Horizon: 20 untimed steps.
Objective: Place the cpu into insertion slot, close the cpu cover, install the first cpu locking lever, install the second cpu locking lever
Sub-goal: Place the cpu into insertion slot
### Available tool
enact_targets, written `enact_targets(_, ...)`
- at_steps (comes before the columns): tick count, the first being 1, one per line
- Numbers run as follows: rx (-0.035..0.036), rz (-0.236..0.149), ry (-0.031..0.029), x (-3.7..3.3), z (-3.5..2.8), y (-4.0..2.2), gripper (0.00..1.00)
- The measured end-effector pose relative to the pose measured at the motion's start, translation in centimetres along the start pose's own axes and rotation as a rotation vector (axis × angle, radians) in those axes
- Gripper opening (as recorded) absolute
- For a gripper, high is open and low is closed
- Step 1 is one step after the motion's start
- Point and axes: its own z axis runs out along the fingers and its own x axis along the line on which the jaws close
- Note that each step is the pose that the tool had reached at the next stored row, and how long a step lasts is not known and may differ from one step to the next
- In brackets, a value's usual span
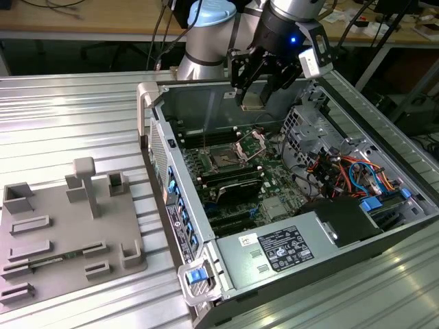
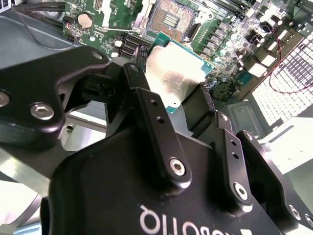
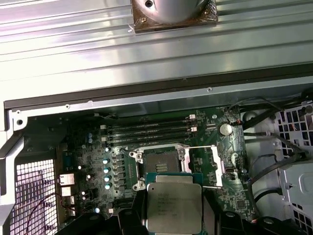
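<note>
My gripper hangs over the open computer case, shut on the cpu, a flat square chip with a silver-grey top. Both wrist views show the cpu pinched by its edges between the black fingers. Below it on the green board lies the insertion slot, bare, its dark pin field showing. The shiny cpu cover stands swung open beside the slot. The cpu is held clear of the slot, not touching it.
Long black memory slots run beside the socket. The case wall, a drive cage with coloured cables and the power supply ring the board. A grey fixture plate lies on the ribbed metal table at the exterior view's left.
</note>
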Motion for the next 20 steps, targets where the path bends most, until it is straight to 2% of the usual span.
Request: enact_targets(20, -0.0015, 0.079, -0.0071, 0.01, 0.01, 0.00, 0.55)
